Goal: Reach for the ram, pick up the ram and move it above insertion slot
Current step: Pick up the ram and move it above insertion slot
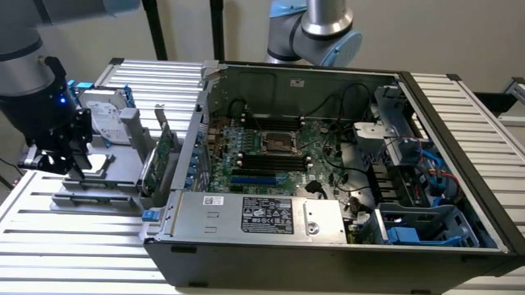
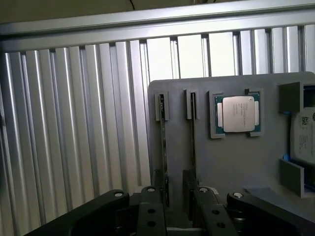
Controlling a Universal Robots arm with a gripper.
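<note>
Ribbed metal table (image 1: 82, 258), arm (image 1: 24, 92) pointing down over grey tray (image 2: 236, 167), fingers (image 2: 150, 216) spread open above the ram (image 2: 163, 142)

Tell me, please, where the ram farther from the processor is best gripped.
Probably mid-length on its exposed top edge, pinching the two flat faces from straight above: the ram stands on edge in the grey holder, both ends in brackets.

Ribbed metal table (image 2: 74, 123) gleams; the grey tray (image 2: 231, 162) (plastic) looks matt.
</note>
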